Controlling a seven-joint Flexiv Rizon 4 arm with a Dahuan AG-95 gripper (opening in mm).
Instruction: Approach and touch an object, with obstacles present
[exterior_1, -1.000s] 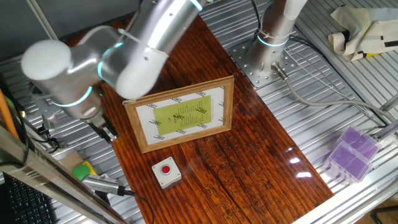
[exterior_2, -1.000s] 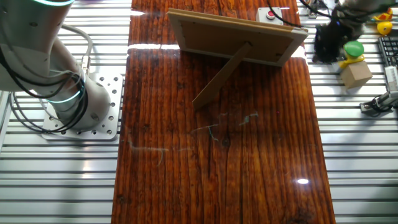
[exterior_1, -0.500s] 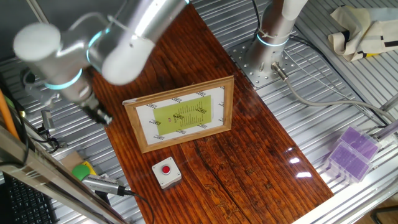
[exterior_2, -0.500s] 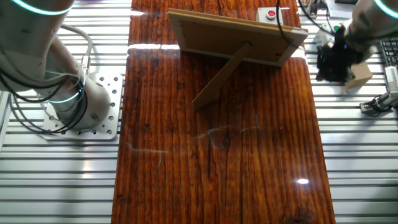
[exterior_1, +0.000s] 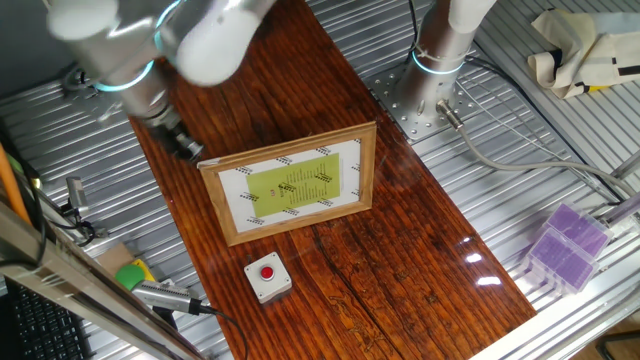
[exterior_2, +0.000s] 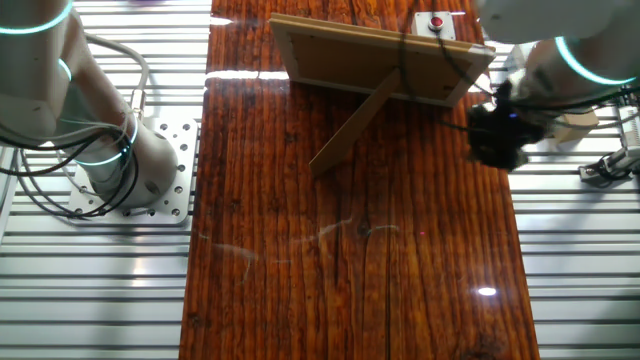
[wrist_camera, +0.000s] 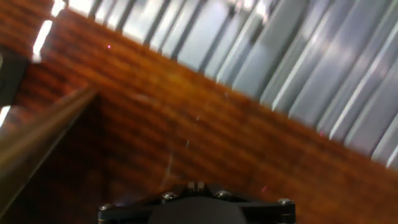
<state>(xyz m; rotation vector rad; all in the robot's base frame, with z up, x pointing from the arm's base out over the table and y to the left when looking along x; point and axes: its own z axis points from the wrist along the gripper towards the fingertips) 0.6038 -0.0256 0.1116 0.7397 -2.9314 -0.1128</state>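
The gripper (exterior_1: 188, 148), its fingers shut, is best guided around the picture frame (exterior_1: 290, 182) toward the button box (exterior_1: 268, 277).

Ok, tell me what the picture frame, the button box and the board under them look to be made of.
Picture frame: light, matte wood, grain faintly visible. Button box: probably grey plastic, with a red cap. Board: dark wood or wood-look laminate, glossy, with streaked grain and lamp glare.

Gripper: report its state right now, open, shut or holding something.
Gripper: shut; the fingers are dark and blurred in both fixed views but show closed together in the hand view. Nothing visibly held.
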